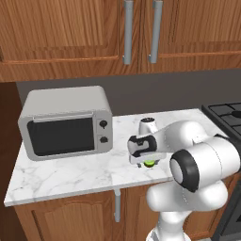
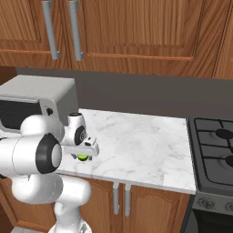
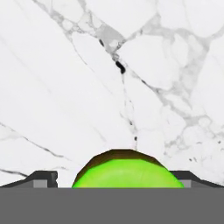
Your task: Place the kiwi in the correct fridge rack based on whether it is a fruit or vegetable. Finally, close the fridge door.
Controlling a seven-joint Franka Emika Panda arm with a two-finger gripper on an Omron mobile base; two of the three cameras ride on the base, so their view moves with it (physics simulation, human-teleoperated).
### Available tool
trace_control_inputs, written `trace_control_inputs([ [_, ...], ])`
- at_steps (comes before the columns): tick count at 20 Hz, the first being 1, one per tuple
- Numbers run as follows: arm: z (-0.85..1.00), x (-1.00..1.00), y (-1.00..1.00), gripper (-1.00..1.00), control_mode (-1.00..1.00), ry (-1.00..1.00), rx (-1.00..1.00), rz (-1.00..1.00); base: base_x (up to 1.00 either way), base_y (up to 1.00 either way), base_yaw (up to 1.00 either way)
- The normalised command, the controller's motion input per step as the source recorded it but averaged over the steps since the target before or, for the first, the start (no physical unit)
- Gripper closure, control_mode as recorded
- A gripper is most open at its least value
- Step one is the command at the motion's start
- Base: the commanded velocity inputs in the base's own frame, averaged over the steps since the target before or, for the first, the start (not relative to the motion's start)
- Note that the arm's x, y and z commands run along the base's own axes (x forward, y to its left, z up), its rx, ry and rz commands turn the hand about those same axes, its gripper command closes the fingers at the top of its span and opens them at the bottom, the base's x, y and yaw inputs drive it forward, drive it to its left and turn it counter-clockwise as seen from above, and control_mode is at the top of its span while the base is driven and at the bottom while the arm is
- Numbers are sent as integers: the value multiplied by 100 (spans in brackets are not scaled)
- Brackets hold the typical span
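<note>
Marble, white with thin grey veins, forms the worktop your arm is bent over, and the kiwi sits low between the two dark fingertips of your claw. In the hand view the fruit fills the 6 o'clock position, a smooth bright-green dome with a brownish rim, one finger at its 9 o'clock and one at its 3 o'clock. Your claw appears to be open around the kiwi, not yet pinching it, with a gap at the left finger. From the left base view a sliver of green shows just under the hand, near the worktop's front edge. A boxy grey microwave stands at 10 o'clock from the hand. Your risk, as I judge it: the fruit is round and slick, so a shallow or off-centre grip could let it roll off the edge.
</note>
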Motion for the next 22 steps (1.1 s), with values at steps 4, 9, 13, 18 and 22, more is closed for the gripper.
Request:
trace_control_inputs([
  [4, -24, -9, 0, 100, -100, -1, 0, 0, 0, 0, 0],
  [9, 14, -20, -1, 100, -100, -7, 0, -2, 0, 0, 0],
  [13, 95, -82, -1, 100, -100, -24, 0, -10, 0, 0, 0],
  [18, 100, -88, 0, 100, -100, -25, 0, -11, 0, 0, 0],
  [22, 100, -90, 0, 100, -100, -9, 7, -12, 0, 0, 0],
])
